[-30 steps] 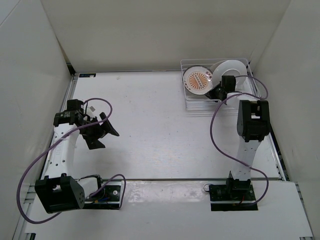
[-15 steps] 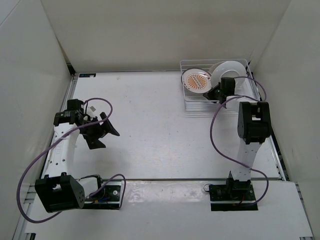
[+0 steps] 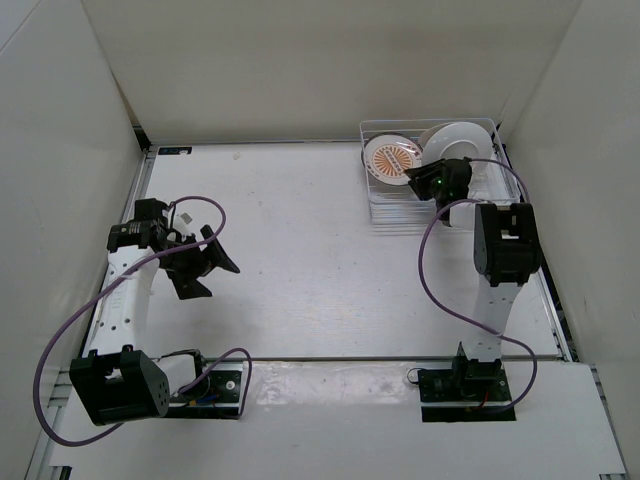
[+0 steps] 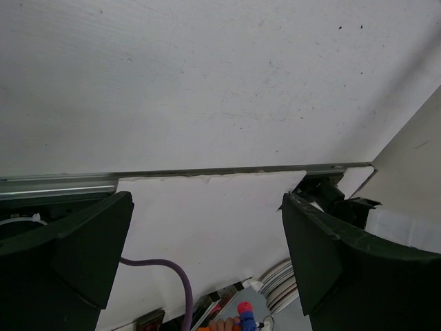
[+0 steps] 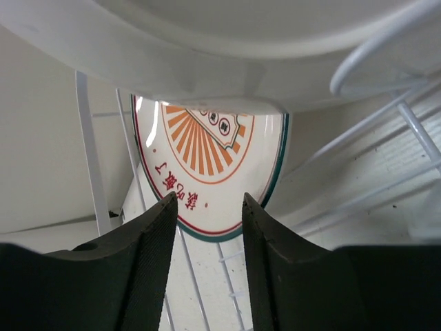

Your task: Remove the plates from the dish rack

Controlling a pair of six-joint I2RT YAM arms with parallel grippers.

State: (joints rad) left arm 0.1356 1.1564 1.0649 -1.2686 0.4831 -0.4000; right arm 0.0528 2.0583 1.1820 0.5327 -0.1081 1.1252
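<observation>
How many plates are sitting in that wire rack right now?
2. The orange sunburst plate stands at the left of the dish rack; the white plate leans just right of it. The right gripper covers part of the rack, so another could be hidden.

orange sunburst plate (image 5: pixel 207 169), white plate (image 3: pixel 464 137)

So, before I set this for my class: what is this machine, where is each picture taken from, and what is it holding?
Two robot arms are bolted at the near edge of a white table. One picture looks down from above; the other two come from a camera on each wrist. The left end effector hangs open above the table, holding nothing. The right end effector reaches into the wire dish rack at the far right, open in front of the orange sunburst plate. A white plate stands beside it. Nothing is gripped yet.
</observation>
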